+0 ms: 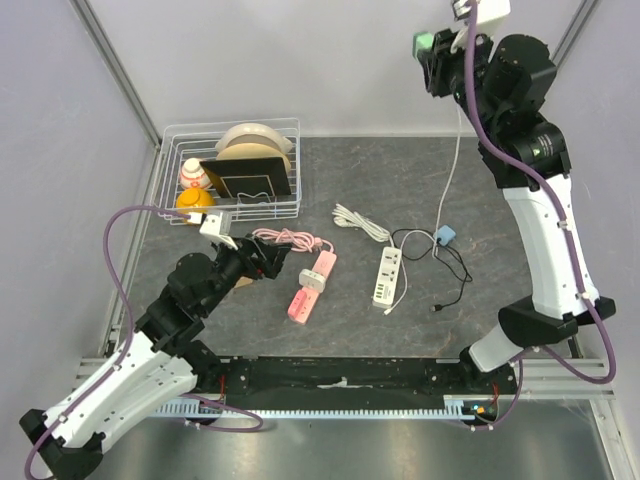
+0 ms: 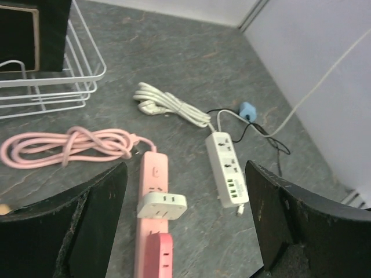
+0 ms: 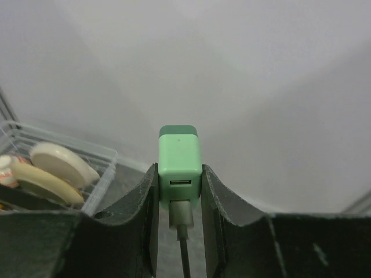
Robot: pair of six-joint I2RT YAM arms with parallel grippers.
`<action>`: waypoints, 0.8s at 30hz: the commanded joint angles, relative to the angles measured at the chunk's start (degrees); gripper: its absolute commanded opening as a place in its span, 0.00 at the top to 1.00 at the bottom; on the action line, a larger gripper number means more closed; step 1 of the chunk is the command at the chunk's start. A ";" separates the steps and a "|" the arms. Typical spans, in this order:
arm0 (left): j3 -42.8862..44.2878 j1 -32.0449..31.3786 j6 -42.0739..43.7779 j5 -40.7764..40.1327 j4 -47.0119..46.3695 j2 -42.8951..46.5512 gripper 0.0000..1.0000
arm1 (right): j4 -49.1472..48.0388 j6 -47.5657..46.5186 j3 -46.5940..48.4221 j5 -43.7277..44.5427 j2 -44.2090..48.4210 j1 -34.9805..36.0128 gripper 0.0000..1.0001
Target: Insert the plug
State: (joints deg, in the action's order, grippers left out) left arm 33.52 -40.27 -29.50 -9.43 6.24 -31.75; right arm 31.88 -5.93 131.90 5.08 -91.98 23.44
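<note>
Pinching green plug (image 3: 179, 159) between pads of right claw (image 3: 178, 176), with USB port toward wrist camera and a lead seated in it. Not seeing prongs from here. Holding that plug high off the surface (image 1: 400, 180), out at 1 o'clock in top view, well apart from any socket. Trailing thin white lead (image 1: 455, 170) down toward blue block (image 1: 445, 235) at 3 o'clock of centre; can't tell whether joined there.

Keeping left claw (image 2: 185, 168) spread wide, gripping nothing, hovering well up at 8 o'clock in top view. Looking past it at pink power strip (image 2: 152, 231) at 6 o'clock of wrist view, with white adapter (image 2: 162, 205) already sitting in it and reddish block (image 2: 153, 255) just below that. Seeing white power strip (image 2: 227, 168) near it at 3 o'clock, with apparently free sockets. Noting pink cord coil (image 2: 69, 145) at 9 o'clock, white cord bundle (image 2: 168, 104) at 12, wire basket (image 1: 230, 124) with dishes at 11, all off the working line.

Calling pickup done, insertion not started. Leaving: bringing plug down, turning prongs toward the strip, lining up with a free socket, pressing home. Guessing white strip as target, not certain. Expecting to need left claw for pinning the strip during the push.
</note>
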 commanded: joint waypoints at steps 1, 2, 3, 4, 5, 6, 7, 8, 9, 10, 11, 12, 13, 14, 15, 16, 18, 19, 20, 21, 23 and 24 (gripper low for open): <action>6.90 -0.07 7.95 -2.96 8.42 -0.16 0.11 | 6.35 -6.37 -9.69 5.04 6.27 0.03 1.00; 7.70 -0.07 8.66 -3.05 9.39 -0.33 0.11 | 6.62 -6.20 -17.65 4.07 9.51 0.11 1.00; 8.83 -0.07 10.32 -3.05 10.36 -0.33 0.11 | 7.57 -6.72 -21.81 2.84 11.11 0.03 1.00; 9.28 -0.07 11.12 -3.05 11.68 -0.33 0.11 | 8.11 -7.07 -25.86 1.18 12.60 0.03 1.00; 9.46 -0.07 12.34 -3.31 12.30 -0.25 0.11 | 8.81 -7.07 -32.95 1.16 14.79 0.11 1.00; 9.37 -0.07 12.88 -3.49 12.65 -0.16 0.11 | 10.82 -6.55 -35.98 1.42 15.51 0.11 1.00; 9.20 0.02 13.41 -3.66 13.27 -0.24 0.11 | 12.32 -6.20 -38.44 1.51 15.78 0.11 1.00; 8.94 -0.07 14.37 -4.27 13.53 -0.24 0.11 | 14.16 -6.02 -41.69 0.64 15.61 0.11 1.00; 8.67 -0.07 14.64 -4.54 13.97 -0.42 0.11 | 17.13 -5.84 -43.11 0.11 15.35 0.03 1.00; 8.50 -0.07 14.90 -4.72 14.50 -0.59 0.11 | 18.03 -6.28 -44.61 -0.59 15.17 0.11 1.00; 8.32 -0.07 15.17 -4.98 15.02 -0.60 0.11 | 18.48 -6.80 -47.67 -1.64 15.26 0.11 1.00; 8.14 -0.07 15.26 -5.16 15.29 -0.60 0.11 | 18.57 -7.07 -49.18 -1.74 15.26 0.03 1.00; 7.88 -0.07 15.17 -5.25 15.29 -0.16 0.11 | 18.74 -6.46 -50.84 -1.74 15.08 0.11 1.00; 7.70 -0.07 15.08 -5.59 15.38 0.02 0.11 | 18.92 -5.68 -51.21 -2.00 13.78 0.03 1.00; 7.27 -0.07 14.91 -5.95 15.38 0.28 0.11 | 19.71 -4.88 -51.39 -2.53 12.98 0.03 1.00; 7.09 -0.07 14.91 -6.30 15.38 0.46 0.11 | 19.63 -2.96 -51.74 -3.05 12.10 0.11 1.00; 6.65 -0.07 14.73 -7.26 15.64 0.55 0.11 | 19.36 -0.84 -52.26 -4.46 9.64 0.72 1.00; 6.56 -0.07 14.64 -7.44 15.91 0.63 0.11 | 19.19 0.47 -52.96 -4.47 8.85 1.08 1.00; 6.39 -0.07 14.56 -7.97 16.00 0.72 0.11 | 18.84 3.27 -53.40 -4.21 7.62 1.25 1.00; 6.21 -0.07 14.55 -8.15 16.17 0.90 0.11 | 17.44 5.39 -53.93 -3.16 7.17 1.69 1.00; 5.95 -0.07 14.73 -8.76 16.17 1.25 0.11 | 16.64 11.61 -54.99 -2.36 6.21 1.96 1.00; 5.86 -0.07 14.82 -9.02 16.35 1.25 0.11 | 16.29 13.13 -55.34 -2.27 5.94 2.05 1.00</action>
State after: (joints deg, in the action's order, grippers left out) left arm 39.99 -40.27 -17.21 -15.44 21.98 -31.22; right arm 50.87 -3.68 77.93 2.24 -84.90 24.73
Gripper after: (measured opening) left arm 0.890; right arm 0.350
